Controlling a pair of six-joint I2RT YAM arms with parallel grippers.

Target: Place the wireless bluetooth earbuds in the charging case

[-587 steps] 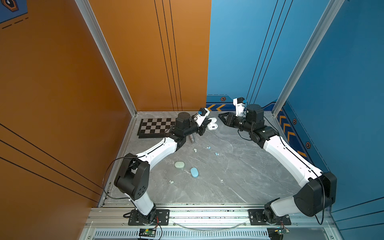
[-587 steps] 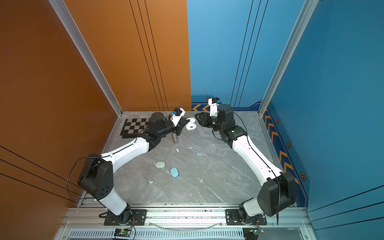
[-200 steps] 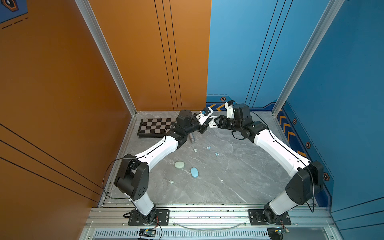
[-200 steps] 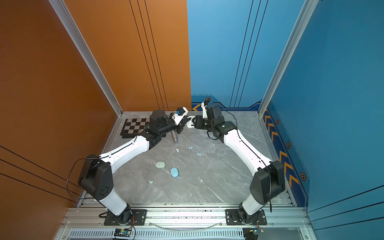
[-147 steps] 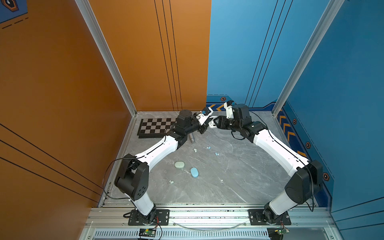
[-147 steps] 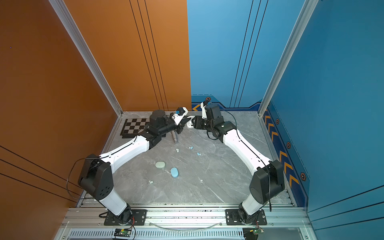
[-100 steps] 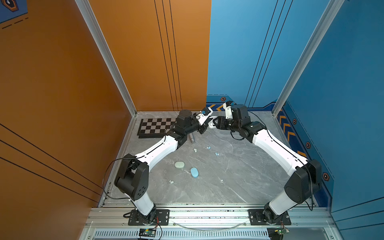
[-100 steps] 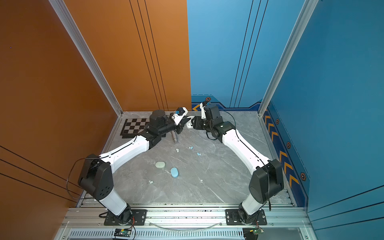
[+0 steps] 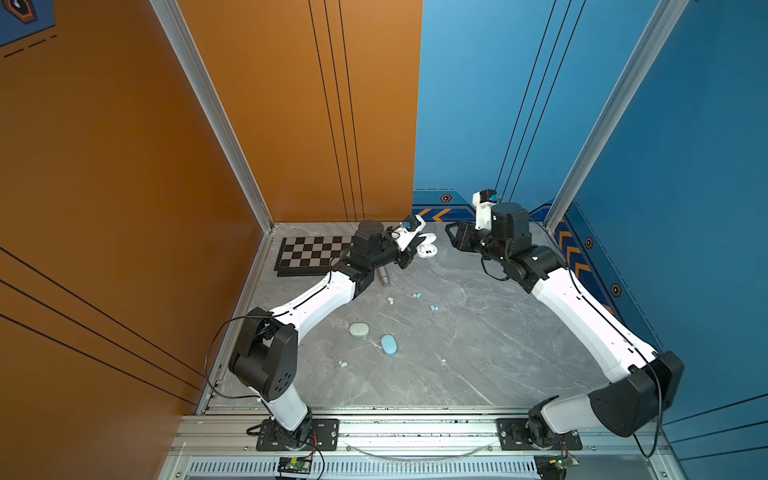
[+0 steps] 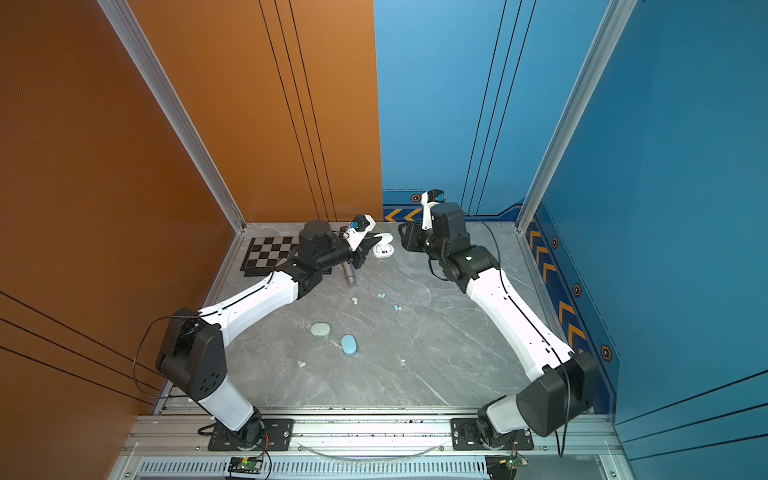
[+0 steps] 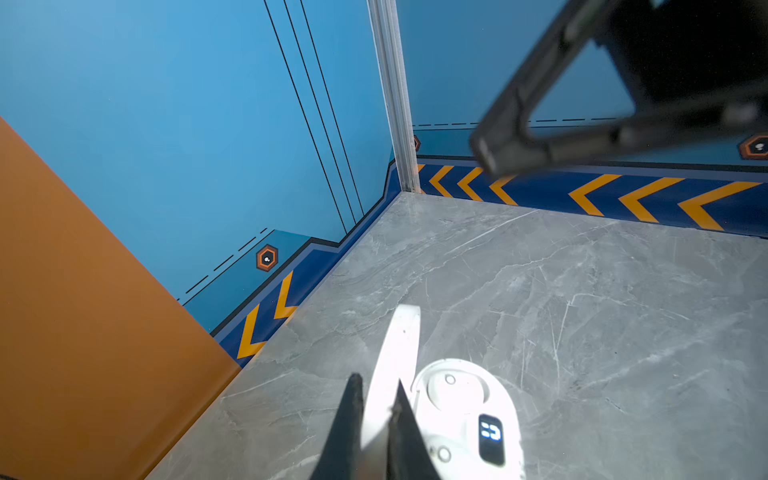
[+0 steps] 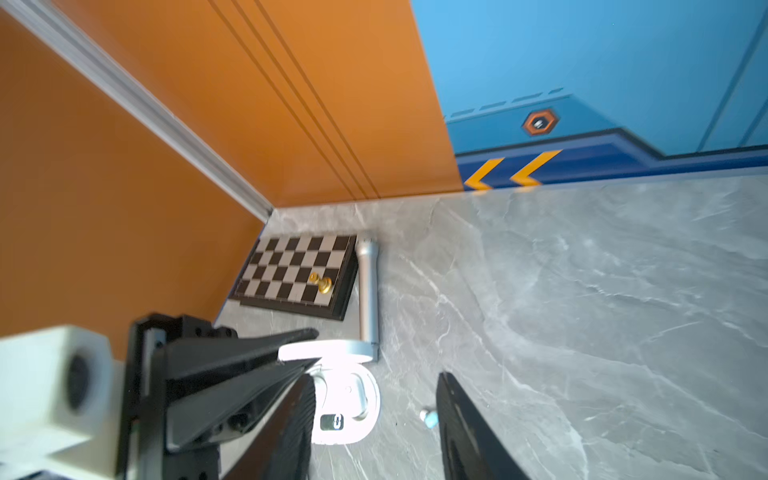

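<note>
Low in the left wrist view, the left gripper (image 11: 376,390) clenches the raised lid (image 11: 399,345) of the white oval plastic charging case (image 11: 461,415), apparently to keep it open for loading. The right gripper (image 12: 376,378) gapes empty nearby. The tiny pale plastic wireless bluetooth earbuds (image 9: 417,295) lie scattered at mid-frame in a top view.

A black-and-white checkered chessboard (image 9: 309,253) is lying on the grey marble counter (image 9: 478,332), a small gold pawn (image 12: 320,283) sitting on it and a silver metal cylinder (image 12: 368,291) lying along its edge.
</note>
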